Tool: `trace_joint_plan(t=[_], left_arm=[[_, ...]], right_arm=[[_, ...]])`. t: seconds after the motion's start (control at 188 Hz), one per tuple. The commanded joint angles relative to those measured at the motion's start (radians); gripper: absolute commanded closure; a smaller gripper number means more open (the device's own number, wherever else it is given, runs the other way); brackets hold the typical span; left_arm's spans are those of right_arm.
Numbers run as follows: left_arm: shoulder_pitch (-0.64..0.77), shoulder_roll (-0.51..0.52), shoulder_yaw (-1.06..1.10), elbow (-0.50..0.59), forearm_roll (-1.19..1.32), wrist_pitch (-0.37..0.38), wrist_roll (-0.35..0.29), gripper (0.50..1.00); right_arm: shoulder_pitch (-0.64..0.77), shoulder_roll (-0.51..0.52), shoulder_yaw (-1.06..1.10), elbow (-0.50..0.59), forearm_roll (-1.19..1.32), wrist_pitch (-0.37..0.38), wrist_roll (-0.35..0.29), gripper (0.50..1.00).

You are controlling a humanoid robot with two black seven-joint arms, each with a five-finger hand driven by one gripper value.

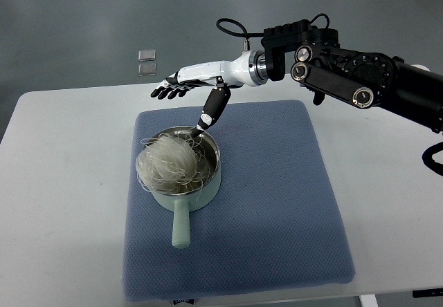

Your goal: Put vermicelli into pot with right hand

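Observation:
A pale green pot (pixel 185 195) with a steel inside stands on a blue mat (pixel 277 203), its handle pointing toward me. A white tangle of vermicelli (pixel 168 164) lies in the pot and hangs over its left rim. My right hand (pixel 181 105) hovers above and behind the pot. Its fingers (pixel 165 91) stretch out to the left and its thumb (pixel 211 113) points down toward the pot's far rim. The hand is open and holds nothing. The left arm is out of view.
The blue mat lies on a white table (pixel 62 203). The right arm (pixel 360 79) reaches in over the table's far right part. Two small clear squares (pixel 146 61) lie on the floor beyond the table.

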Motion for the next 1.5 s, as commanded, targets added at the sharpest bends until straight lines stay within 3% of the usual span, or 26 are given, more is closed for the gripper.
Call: trace_joint_plan(t=[0.0, 0.186, 0.372, 0.633, 0.755, 1.165, 1.495], left_arm=[[0.0, 0.0, 0.0, -0.001, 0.0, 0.0, 0.0, 0.5], [0.0, 0.0, 0.0, -0.001, 0.0, -0.002, 0.0, 0.5], [0.0, 0.0, 0.0, -0.001, 0.0, 0.0, 0.0, 0.5], [0.0, 0.0, 0.0, -0.001, 0.0, 0.0, 0.0, 0.5], [0.0, 0.0, 0.0, -0.001, 0.0, 0.0, 0.0, 0.5], [0.0, 0.0, 0.0, -0.001, 0.0, 0.0, 0.0, 0.5], [0.0, 0.0, 0.0, -0.001, 0.0, -0.002, 0.0, 0.5]], right_arm=[[-0.039, -0.032, 0.06, 0.001, 0.052, -0.001, -0.004, 0.579], [-0.198, -0.081, 0.23, 0.001, 0.15, -0.013, -0.008, 0.579], [-0.35, -0.103, 0.356, -0.002, 0.283, -0.024, -0.073, 0.579], [-0.462, -0.092, 0.378, -0.041, 0.597, -0.214, -0.157, 0.579], [-0.471, -0.089, 0.374, -0.075, 0.794, -0.27, -0.174, 0.579], [-0.504, -0.096, 0.378, -0.1, 0.832, -0.264, -0.119, 0.574], [-0.519, -0.104, 0.376, -0.1, 0.828, -0.259, -0.119, 0.574]])
